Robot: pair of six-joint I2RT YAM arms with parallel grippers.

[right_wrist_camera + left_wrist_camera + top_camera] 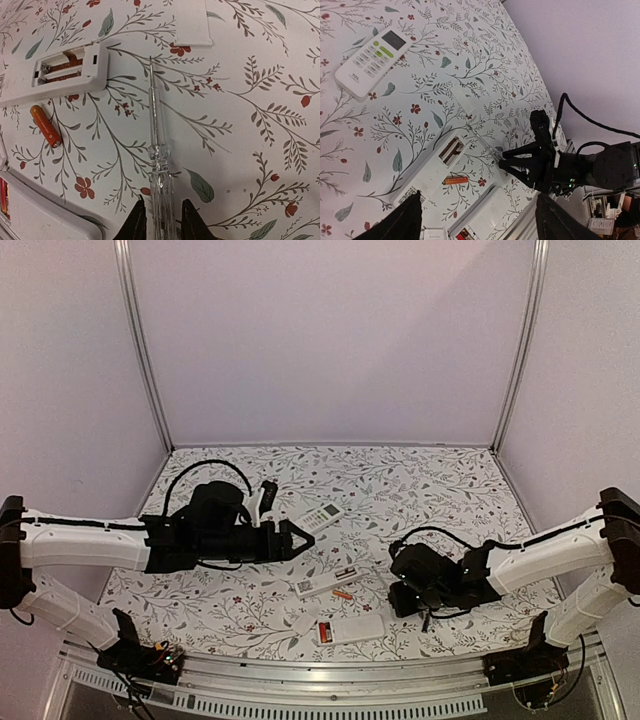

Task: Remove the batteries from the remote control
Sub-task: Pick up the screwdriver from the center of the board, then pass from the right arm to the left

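Note:
A white remote (328,582) lies back up with its battery bay (65,67) open. One orange battery (45,125) lies loose on the cloth beside it, also seen in the top view (343,594) and the left wrist view (456,180). A second back-up remote (350,630) near the front edge shows a red cell (325,632) in its open bay. My right gripper (162,222) is part open around a clear pen-like stick (156,125) whose tip rests on the cloth, short of the open bay. My left gripper (480,225) is open and empty, above and left of the remotes.
A third white remote (320,517) lies face up farther back. A white battery cover (192,22) lies beyond the stick's tip; another small white piece (305,623) sits left of the front remote. A black object (268,490) is mounted on the left arm.

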